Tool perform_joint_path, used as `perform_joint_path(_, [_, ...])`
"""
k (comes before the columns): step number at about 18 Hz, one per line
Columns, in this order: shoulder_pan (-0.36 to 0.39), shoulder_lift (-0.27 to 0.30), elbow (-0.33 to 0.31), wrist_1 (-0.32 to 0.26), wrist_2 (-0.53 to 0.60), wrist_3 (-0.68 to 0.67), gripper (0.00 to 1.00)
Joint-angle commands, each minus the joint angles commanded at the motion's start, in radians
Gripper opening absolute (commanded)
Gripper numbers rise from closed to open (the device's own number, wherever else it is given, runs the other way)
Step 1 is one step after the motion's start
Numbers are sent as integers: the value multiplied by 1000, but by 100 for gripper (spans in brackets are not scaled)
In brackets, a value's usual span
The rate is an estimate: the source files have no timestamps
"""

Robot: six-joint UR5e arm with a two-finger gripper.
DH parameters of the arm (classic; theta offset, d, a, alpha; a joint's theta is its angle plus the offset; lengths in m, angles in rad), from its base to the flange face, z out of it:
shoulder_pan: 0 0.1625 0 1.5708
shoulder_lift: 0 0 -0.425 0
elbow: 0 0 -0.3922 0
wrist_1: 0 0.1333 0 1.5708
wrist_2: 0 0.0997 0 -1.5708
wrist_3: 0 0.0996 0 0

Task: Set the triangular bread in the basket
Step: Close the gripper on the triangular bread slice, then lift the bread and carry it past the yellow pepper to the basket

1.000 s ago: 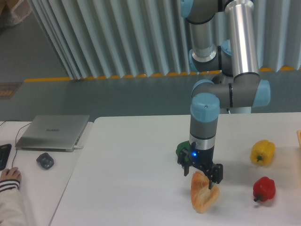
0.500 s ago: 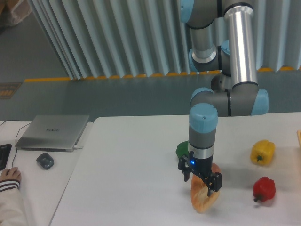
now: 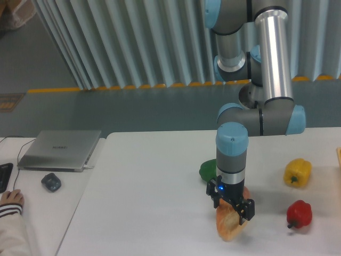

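Observation:
The triangular bread (image 3: 228, 228) is a golden-orange wedge lying on the white table near the front, right of centre. My gripper (image 3: 233, 209) points straight down over it. Its jaws are lowered to either side of the bread's upper part and still look spread, with the bread resting on the table. The gripper body hides the top of the bread. The basket (image 3: 339, 154) shows only as a thin tan sliver at the right edge of the frame, far to the right of the gripper.
A green pepper (image 3: 207, 169) sits just behind and left of the gripper. A yellow bell pepper (image 3: 297, 172) and a red bell pepper (image 3: 299, 214) lie between the bread and the basket. A laptop (image 3: 59, 149), a mouse (image 3: 51, 182) and a person's hand (image 3: 10, 200) are at the left.
The gripper has come down from just above the bread until its jaws straddle it, shifting slightly right. The bread has stayed in place.

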Motion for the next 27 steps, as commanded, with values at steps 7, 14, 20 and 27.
perform_joint_path(7, [0,15,8,-9,2,-3,36])
perform_joint_path(14, [17,74,26,-20,0,14,16])
perform_joint_path(20, [106,173,32,-89,0,364,17])
perform_joint_path(27, [195,221,32,-193,75,664,17])
